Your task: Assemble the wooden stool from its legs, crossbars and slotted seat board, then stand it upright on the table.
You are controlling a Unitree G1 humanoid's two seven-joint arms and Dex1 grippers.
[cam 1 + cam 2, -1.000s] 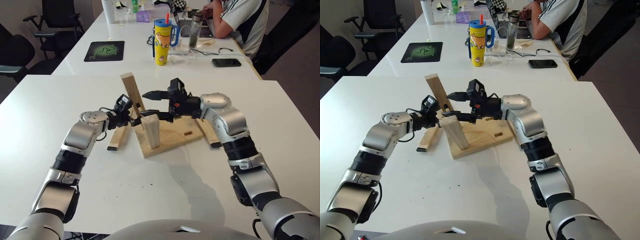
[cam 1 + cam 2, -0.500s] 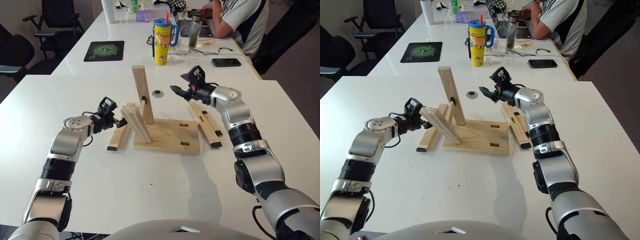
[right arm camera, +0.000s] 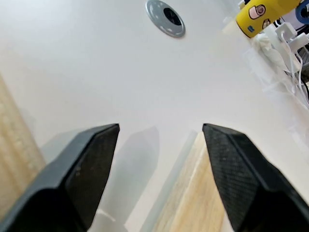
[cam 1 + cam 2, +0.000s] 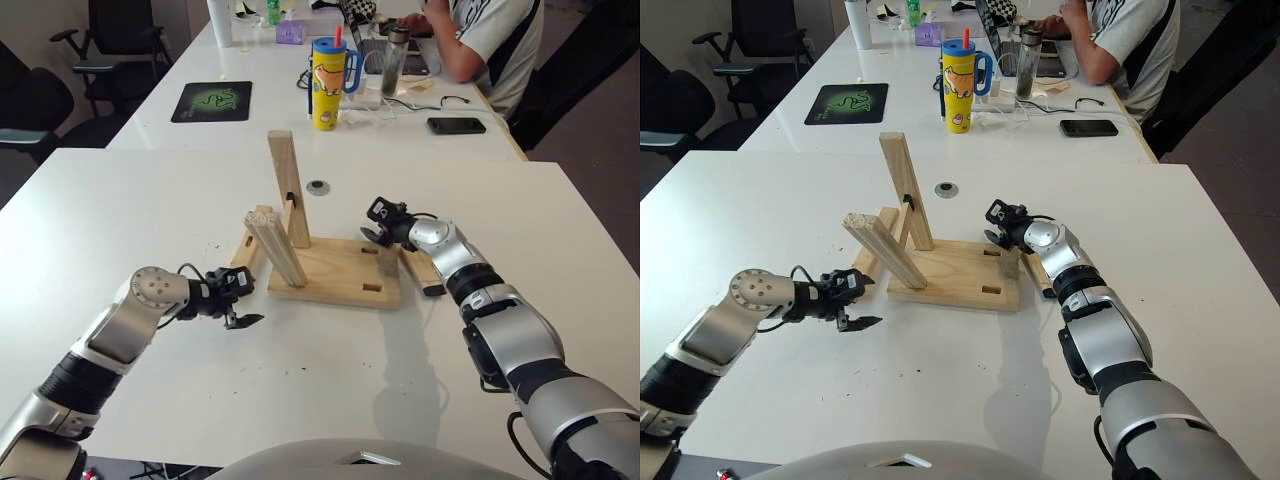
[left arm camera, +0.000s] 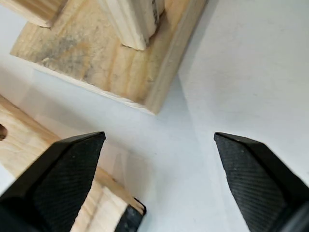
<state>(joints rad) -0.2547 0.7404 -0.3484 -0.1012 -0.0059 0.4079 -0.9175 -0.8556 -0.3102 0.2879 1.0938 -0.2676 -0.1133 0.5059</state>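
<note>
The white bench (image 4: 120,210) carries a flat, pale wooden seat board (image 4: 340,278) with rectangular slots, lying near its middle. A long pale wooden upright leg (image 4: 287,195) rises from the board's far left part. A second pale wooden leaning leg (image 4: 276,248) stands on the board's near left part. A flat wooden bar (image 4: 240,262) lies on the bench just left of the board, partly hidden by the leaning leg. Dark-ended wooden crossbars (image 4: 424,272) lie flat beside the board's right edge. The right end effector (image 4: 378,225) sits at the board's far right corner, fingers spread and empty. The left end effector (image 4: 248,298) is low over the bench near the board's front left corner, fingers wide apart, gripping nothing. A small round metal grommet (image 4: 318,186) sits beyond the upright leg.
</note>
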